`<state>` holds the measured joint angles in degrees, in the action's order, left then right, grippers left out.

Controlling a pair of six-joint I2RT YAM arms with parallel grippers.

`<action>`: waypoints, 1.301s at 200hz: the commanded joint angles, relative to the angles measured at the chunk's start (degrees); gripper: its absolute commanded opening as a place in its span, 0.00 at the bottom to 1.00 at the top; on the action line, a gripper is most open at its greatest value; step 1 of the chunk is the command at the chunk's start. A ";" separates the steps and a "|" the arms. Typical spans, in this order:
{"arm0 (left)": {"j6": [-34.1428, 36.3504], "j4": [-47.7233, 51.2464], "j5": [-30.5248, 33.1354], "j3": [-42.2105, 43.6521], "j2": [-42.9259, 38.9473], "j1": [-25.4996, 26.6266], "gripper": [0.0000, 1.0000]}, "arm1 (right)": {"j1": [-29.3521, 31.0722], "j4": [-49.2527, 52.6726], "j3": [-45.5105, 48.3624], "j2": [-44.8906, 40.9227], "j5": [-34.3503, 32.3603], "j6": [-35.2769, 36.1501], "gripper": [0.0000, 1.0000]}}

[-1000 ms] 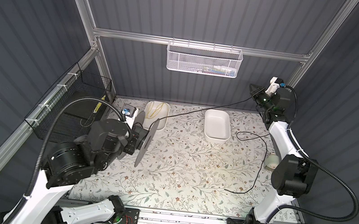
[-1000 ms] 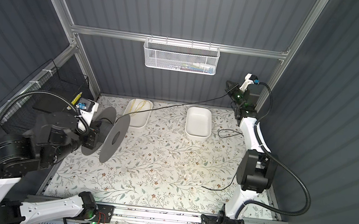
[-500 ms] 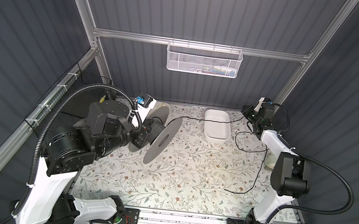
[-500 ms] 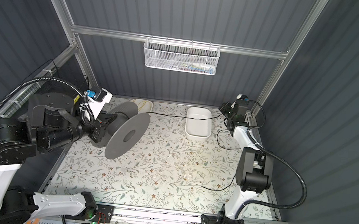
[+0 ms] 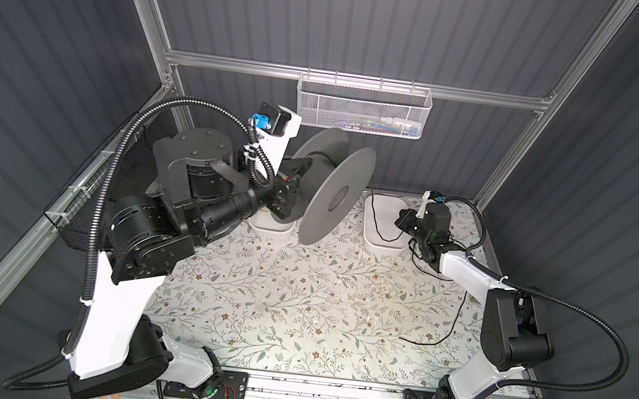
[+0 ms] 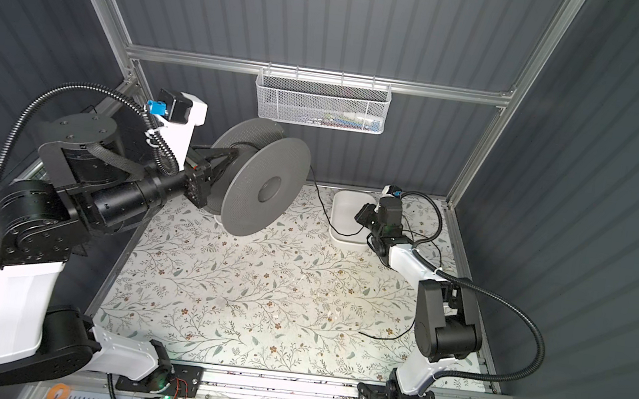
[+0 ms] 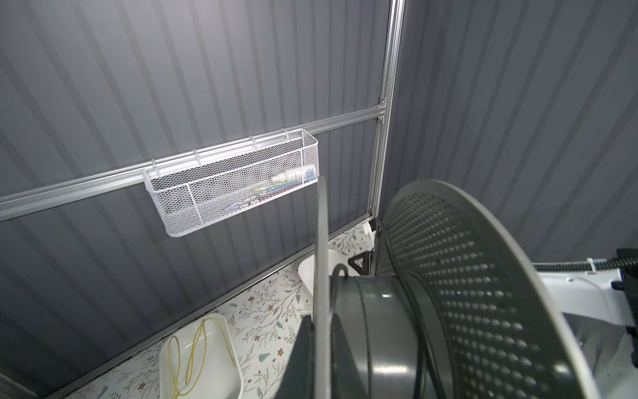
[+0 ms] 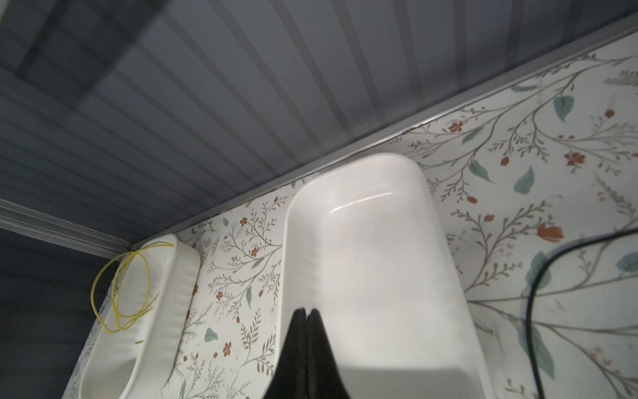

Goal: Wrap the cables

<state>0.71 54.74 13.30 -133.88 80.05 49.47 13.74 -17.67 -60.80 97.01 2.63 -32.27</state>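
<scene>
Jaws of the left gripper (image 5: 306, 162) are clenching the near flange of a grey spool (image 5: 333, 210), holding it up off the counter (image 5: 274, 308) at the back left; jaws of the right gripper (image 8: 306, 316) are pressing fully together above a white tray (image 8: 362, 241) at the back right, pinching the cable (image 8: 531, 304); in both top views that thin black cord is leaving the spool's hub, sagging across the tray and rising to the right gripper's tips; beyond them it is trailing in loose loops over the floral counter beside the right arm, its free end lying inward of that arm's elbow; a few turns are sitting on the hub in the left wrist view; a second tray (image 7: 221, 366) below the spool is holding a thin yellow cord (image 7: 193, 355).
</scene>
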 commanded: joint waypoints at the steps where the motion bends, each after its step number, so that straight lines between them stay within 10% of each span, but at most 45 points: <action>1: -0.09 -10.64 1.80 -1.44 -0.44 -0.07 0.00 | 3.35 -3.03 2.89 -1.95 -3.10 1.96 0.00; 176: 16.27 -48.76 34.50 19.54 12.90 -5.94 0.00 | 30.96 3.19 15.13 -33.87 -12.79 11.98 0.00; 226: 18.86 -52.47 37.54 30.98 14.25 -8.43 0.00 | 31.09 10.43 9.82 -44.18 -10.31 15.41 0.00; 260: 14.13 -46.23 38.64 41.72 8.74 -7.43 0.00 | 19.84 10.60 6.05 -45.01 7.10 6.65 0.00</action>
<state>17.39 8.99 48.99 -97.03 94.89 41.04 40.27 -8.80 -52.01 52.05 -1.98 -20.40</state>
